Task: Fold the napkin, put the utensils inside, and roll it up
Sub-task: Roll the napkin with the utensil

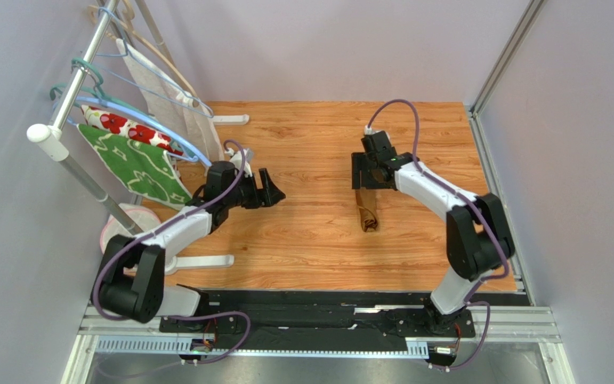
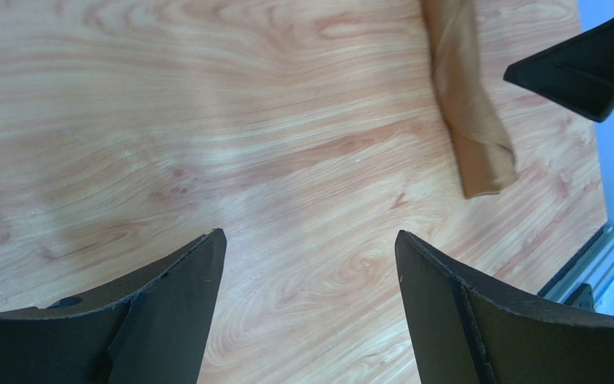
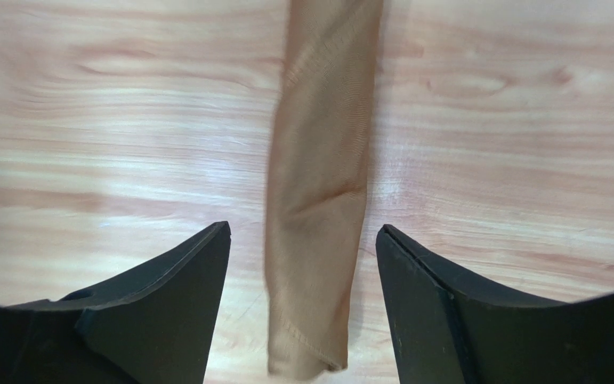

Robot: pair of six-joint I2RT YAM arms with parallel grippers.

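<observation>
- The napkin (image 1: pixel 366 213) is being seen rolled into a narrow golden-brown tube, lying on the table (image 1: pixel 310 240) a little toward 3 o'clock from the table's middle.
- In the top view the roll is being laid out along the 12-to-6 line, with its 6 o'clock end free and its 12 o'clock end being covered by the right arm's tool.
- What is wrapped inside the roll cannot be told.
- The right pincer (image 3: pixel 302 230) is being held released over the roll's 12 o'clock end.
- In the right wrist view its fingers (image 3: pixel 182 280) are being kept wide apart on either side of the cloth, with bare wood showing between each finger and the roll, so nothing is being grasped.
- The left pincer (image 1: pixel 272 190) is being held well apart from the napkin, at about 9 o'clock from it, over bare wood.
- It too is being shown released: in its own wrist view the two dark fingers are standing far apart with only wood grain between them.
- In that same view the roll is being shown toward 1 o'clock, with a dark finger of the right pincer just beyond it.
- A rack (image 1: pixel 70 96) is being seen at the table's 10 o'clock corner, carrying a green leaf-patterned cloth (image 1: pixel 138 166) and a white cloth with red flowers (image 1: pixel 122 126).
</observation>
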